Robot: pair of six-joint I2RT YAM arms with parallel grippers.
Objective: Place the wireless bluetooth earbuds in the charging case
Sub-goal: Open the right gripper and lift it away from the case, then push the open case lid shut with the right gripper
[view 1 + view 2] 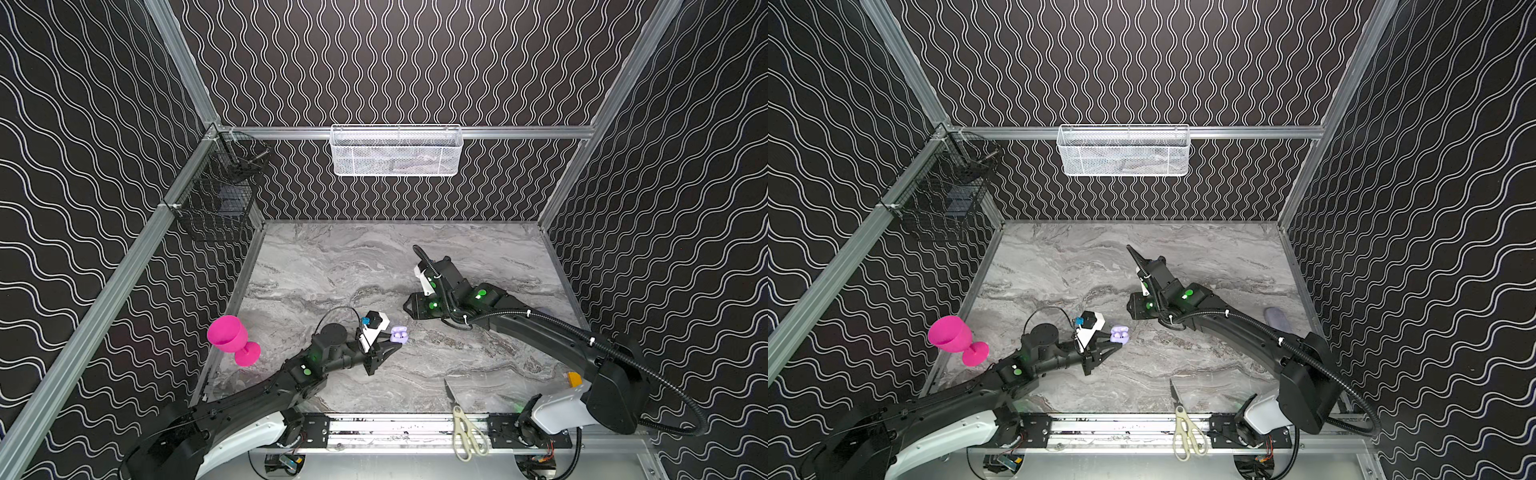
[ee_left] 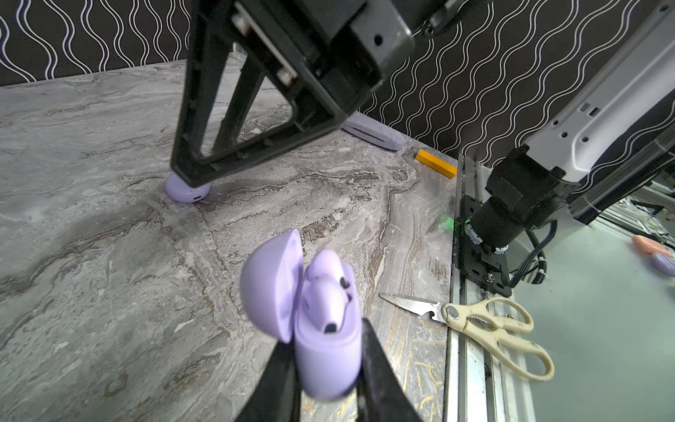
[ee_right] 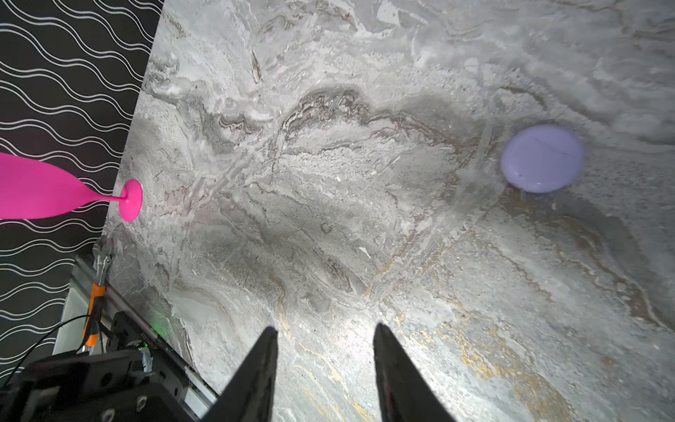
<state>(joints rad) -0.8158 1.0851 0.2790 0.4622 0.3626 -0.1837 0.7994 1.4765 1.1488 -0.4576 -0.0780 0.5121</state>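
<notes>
Center of the marble table (image 1: pixel 332 266): the left gripper (image 2: pixel 325 334) clamps a lavender charging case (image 2: pixel 325 369) by its base, one black finger (image 2: pixel 277 380) pressed to each side. The case's lid (image 2: pixel 270 285) stands flipped open. Two earbuds (image 2: pixel 323 297) sit inside it, pale lavender with dark tips showing. The case is lifted clear of the marble.

Farther back and to the right, the right gripper (image 3: pixel 325 332) hangs well above the table with its fingers spread and only bare marble between them. Near it lies a round lavender puck (image 3: pixel 542 159), closed and flat on the surface. In the left wrist view one fingertip of the right gripper overlaps the puck's top edge (well above it, not touching).

Around the edges, a pink goblet (image 1: pixel 228 334) stands by the left wall. A pair of cream-handled scissors (image 1: pixel 458 411) lies across the front rail, blades pointing onto the marble. An orange block (image 2: pixel 436 164) and a grey-lavender pouch (image 1: pixel 1277 318) lie near the right wall.
</notes>
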